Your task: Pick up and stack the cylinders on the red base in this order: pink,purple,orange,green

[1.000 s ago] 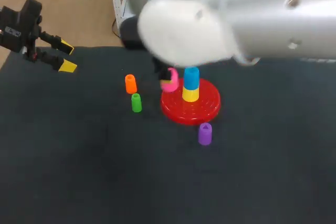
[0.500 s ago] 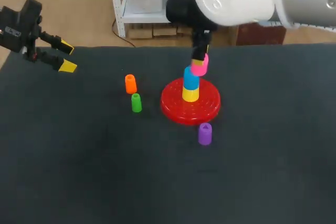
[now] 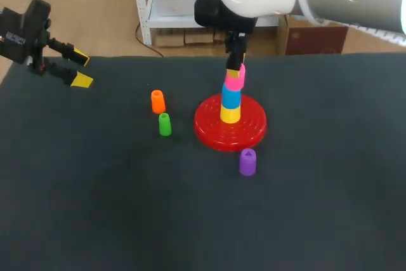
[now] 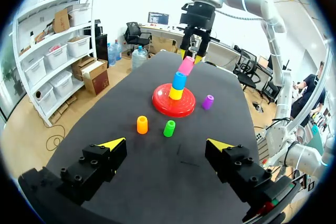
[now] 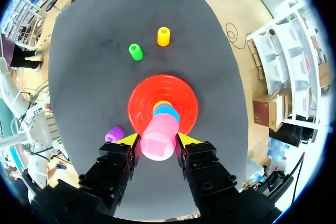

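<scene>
Two fingers of the right claw (image 5: 158, 139) squeeze the pink cylinder (image 3: 233, 80). It tips a bit, just over the blue cylinder (image 3: 231, 96). That one sits on the yellow cylinder (image 3: 230, 114) on the red base (image 3: 250, 132). The orange cylinder (image 3: 157, 101) and green cylinder (image 3: 164, 124) stand beside the base. The purple cylinder (image 3: 247, 162) stands near its other side. The left claw (image 4: 165, 143) is wide open at the counter (image 3: 95, 207) edge.

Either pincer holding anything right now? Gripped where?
Right pincer clamps the pink cylinder by its sides, over the blue cylinder. Left pincer open, empty.
</scene>
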Motion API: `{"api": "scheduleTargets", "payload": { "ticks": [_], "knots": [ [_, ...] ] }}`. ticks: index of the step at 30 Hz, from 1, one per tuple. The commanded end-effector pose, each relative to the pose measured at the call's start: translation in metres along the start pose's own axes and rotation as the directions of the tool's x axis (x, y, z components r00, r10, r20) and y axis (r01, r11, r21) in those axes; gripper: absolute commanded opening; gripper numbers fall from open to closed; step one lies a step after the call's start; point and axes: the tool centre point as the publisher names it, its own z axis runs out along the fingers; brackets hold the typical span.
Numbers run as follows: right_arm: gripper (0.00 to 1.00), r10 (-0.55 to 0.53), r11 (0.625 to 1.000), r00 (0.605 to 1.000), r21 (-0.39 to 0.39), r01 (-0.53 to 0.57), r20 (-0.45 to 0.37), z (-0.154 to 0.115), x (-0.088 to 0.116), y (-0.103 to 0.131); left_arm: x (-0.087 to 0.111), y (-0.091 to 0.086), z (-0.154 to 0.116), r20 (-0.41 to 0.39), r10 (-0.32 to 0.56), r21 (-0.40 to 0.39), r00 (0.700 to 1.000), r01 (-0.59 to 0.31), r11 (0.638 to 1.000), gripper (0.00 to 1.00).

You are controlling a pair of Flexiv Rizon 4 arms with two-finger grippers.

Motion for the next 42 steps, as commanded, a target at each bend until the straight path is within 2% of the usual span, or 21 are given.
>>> {"api": "scheduleTargets", "payload": {
  "ticks": [1, 11, 18, 24, 28, 29, 30, 31, 36, 42],
  "knots": [
    [0.00, -0.004, 0.999, 1.000, -0.050, 0.003, -0.016, 0.005, -0.006, -0.008, 0.001, 0.000, 0.001, 0.001, 0.001, -0.001, 1.000, -0.001, 1.000, 1.00],
    [0.00, -0.013, 0.999, 1.000, -0.050, 0.012, -0.021, 0.010, -0.012, -0.011, 0.001, 0.000, 0.001, 0.001, 0.001, -0.001, 1.000, -0.001, 1.000, 1.00],
    [0.00, -0.023, 0.994, 0.998, -0.109, 0.017, -0.056, 0.027, -0.015, -0.019, 0.001, 0.000, 0.001, 0.001, 0.001, -0.001, 1.000, -0.001, 1.000, 1.00],
    [0.00, -0.006, 0.991, 0.998, -0.135, -0.003, -0.064, 0.041, -0.013, -0.015, 0.001, 0.000, 0.001, 0.001, 0.001, -0.001, 1.000, -0.001, 1.000, 1.00],
    [0.00, -0.022, 0.992, 0.998, -0.122, 0.016, -0.052, 0.040, -0.015, -0.012, 0.001, 0.000, 0.001, 0.001, 0.001, -0.001, 1.000, -0.001, 1.000, 1.00],
    [0.22, -0.025, 0.993, 0.999, -0.115, 0.021, -0.038, 0.036, -0.016, -0.009, 0.001, 0.000, 0.001, 0.001, 0.001, -0.001, 1.000, -0.001, 1.000, 1.00],
    [0.38, -0.021, 0.994, 1.000, -0.108, 0.019, -0.023, 0.033, -0.016, -0.008, 0.001, 0.000, 0.001, 0.001, 0.001, -0.001, 1.000, -0.001, 1.000, 1.00],
    [1.00, -0.021, 0.996, 1.000, -0.090, 0.019, -0.013, 0.029, -0.016, -0.007, 0.001, 0.000, 0.001, 0.001, 0.001, -0.001, 1.000, -0.001, 1.000, 1.00],
    [1.00, -0.045, 0.999, 0.999, 0.015, 0.045, -0.008, -0.001, -0.018, 0.003, 0.001, 0.000, 0.001, 0.001, 0.001, -0.001, 1.000, -0.001, 1.000, 1.00],
    [1.00, -0.088, 0.992, 0.996, 0.090, 0.087, 0.008, -0.027, -0.027, 0.011, 0.001, 0.000, 0.001, 0.001, 0.001, -0.001, 1.000, -0.001, 1.000, 1.00]
  ]
}}
